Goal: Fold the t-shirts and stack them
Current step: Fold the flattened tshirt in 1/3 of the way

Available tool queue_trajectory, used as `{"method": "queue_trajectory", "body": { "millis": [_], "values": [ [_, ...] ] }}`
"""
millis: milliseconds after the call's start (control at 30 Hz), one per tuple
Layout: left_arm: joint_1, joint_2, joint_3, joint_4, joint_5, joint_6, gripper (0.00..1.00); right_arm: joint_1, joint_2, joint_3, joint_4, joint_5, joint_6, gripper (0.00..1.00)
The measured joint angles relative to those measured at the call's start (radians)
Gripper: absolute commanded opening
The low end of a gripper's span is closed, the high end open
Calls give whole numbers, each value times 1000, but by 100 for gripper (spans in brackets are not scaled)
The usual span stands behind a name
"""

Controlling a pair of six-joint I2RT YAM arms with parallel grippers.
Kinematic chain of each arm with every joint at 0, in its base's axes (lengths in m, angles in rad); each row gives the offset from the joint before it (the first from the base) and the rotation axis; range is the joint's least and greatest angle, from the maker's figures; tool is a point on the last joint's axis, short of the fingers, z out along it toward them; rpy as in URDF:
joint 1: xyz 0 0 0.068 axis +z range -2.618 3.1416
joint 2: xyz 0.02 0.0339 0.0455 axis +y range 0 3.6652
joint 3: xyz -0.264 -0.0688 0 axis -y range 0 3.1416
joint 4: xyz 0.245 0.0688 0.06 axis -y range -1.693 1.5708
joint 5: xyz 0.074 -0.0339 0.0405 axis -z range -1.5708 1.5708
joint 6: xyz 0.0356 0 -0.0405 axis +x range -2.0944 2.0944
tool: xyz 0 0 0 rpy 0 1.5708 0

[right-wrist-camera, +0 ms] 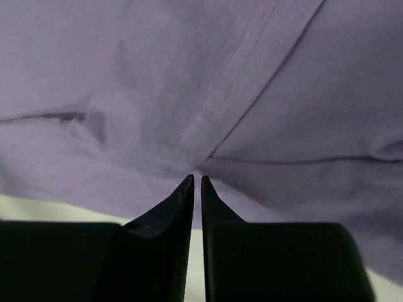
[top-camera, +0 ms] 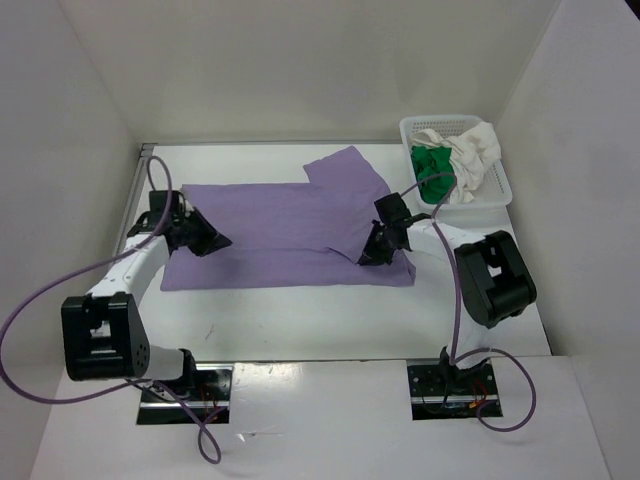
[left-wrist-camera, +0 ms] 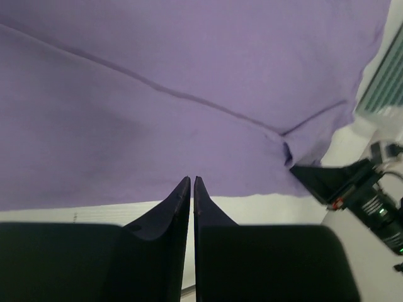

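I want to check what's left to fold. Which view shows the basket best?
The top external view: the whole white basket shows, with the green shirt and white shirt in it. The left wrist view catches only a blurred edge; the right wrist view shows none.

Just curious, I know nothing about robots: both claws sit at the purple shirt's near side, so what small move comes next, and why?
Probably lower the left gripper to that side first. The purple shirt lies spread flat, and the left gripper and right gripper are closed at its near side, but the left one is still above it, not pinching it.
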Motion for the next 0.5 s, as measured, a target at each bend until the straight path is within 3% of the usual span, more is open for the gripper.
{"method": "queue_trajectory", "body": {
  "millis": [33,133,467,500],
  "values": [
    [-31,16,0,12,0,-9,11,0,14,2,6,5,-1,28],
    [-100,76,0,39,-2,-16,11,0,18,3,14,23,-5,33],
    [-117,140,-22,77,-38,-15,11,0,59,28,58,48,-3,33],
    [-117,140,-27,81,-39,-15,11,0,60,29,59,48,-3,29]
  ]
}}
